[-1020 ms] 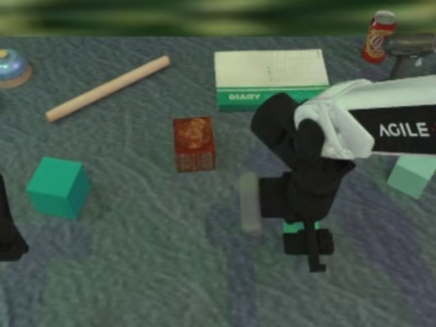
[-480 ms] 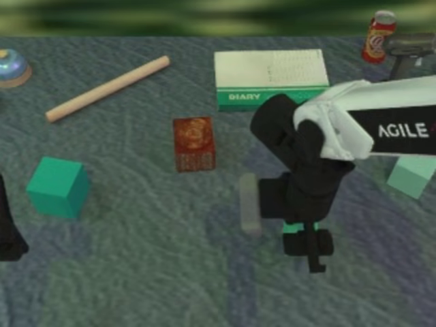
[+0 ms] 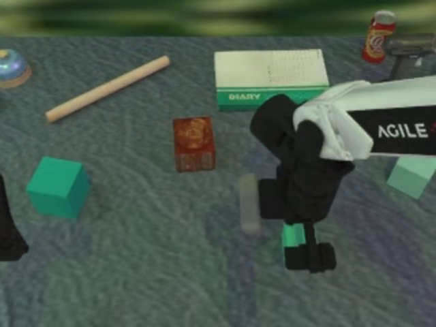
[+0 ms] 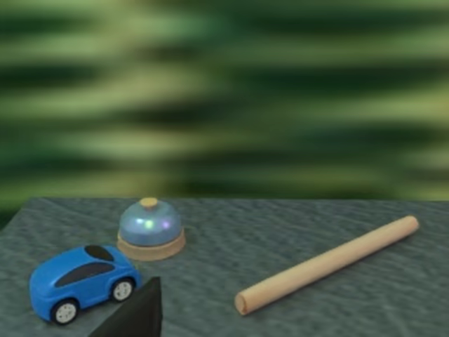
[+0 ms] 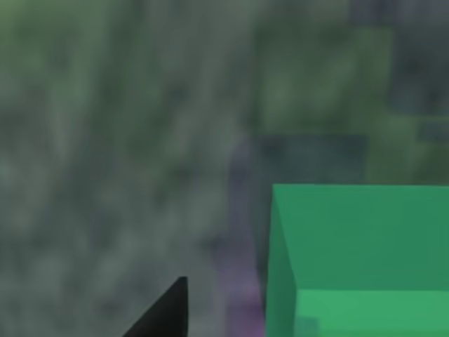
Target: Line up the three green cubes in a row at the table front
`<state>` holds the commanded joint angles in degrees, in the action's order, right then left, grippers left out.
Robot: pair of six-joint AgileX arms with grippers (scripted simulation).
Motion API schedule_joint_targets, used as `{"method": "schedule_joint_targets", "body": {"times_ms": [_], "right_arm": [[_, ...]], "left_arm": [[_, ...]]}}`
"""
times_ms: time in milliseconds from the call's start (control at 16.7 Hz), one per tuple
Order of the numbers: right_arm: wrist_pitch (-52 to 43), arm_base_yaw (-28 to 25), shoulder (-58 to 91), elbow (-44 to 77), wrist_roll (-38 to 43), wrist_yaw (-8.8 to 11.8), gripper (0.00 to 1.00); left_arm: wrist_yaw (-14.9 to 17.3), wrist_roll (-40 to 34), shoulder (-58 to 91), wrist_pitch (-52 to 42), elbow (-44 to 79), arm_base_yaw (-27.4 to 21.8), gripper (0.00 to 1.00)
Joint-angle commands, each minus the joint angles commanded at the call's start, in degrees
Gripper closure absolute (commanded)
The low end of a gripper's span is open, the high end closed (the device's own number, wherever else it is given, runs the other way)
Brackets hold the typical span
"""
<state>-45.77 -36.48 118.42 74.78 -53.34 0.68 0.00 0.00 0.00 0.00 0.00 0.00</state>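
Looking down from above, you had three green cubes on the table (image 3: 136, 272): the teal cube (image 3: 58, 187) far left of the red-brown block (image 3: 194, 143), the pale mint cube (image 3: 411, 175) far right of it and partly under your right arm, and the small bright green cube (image 3: 294, 236) right of and nearer the front than that block. Your right gripper (image 3: 310, 257) stood over this small cube; whether its fingers were clamped on it or apart could not be told. The right wrist view gave only the cube (image 5: 358, 260) close up. Your left gripper (image 3: 8, 235) sat parked at the table's left edge, finger state not discernible. Only the left wrist view showed one blue toy car (image 4: 83, 281); it also showed one bell (image 4: 150, 229) and one wooden rod (image 4: 326, 265). The top view added one diary (image 3: 271, 78) and one can (image 3: 379, 36).
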Motion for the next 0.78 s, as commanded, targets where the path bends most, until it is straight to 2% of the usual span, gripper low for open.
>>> {"method": "schedule_joint_targets", "body": {"times_ms": [480,780], "right_arm": [[-1.0,-0.03,-0.4,0.79,-0.15,0.02,0.0],[-11.54,-0.2,-4.34,6.42,-0.31,0.05,0.0]], "left_arm": [[0.0,0.0,0.0,0.0,0.0,0.0,0.0],[0.0,0.0,0.0,0.0,0.0,0.0,0.0]]}}
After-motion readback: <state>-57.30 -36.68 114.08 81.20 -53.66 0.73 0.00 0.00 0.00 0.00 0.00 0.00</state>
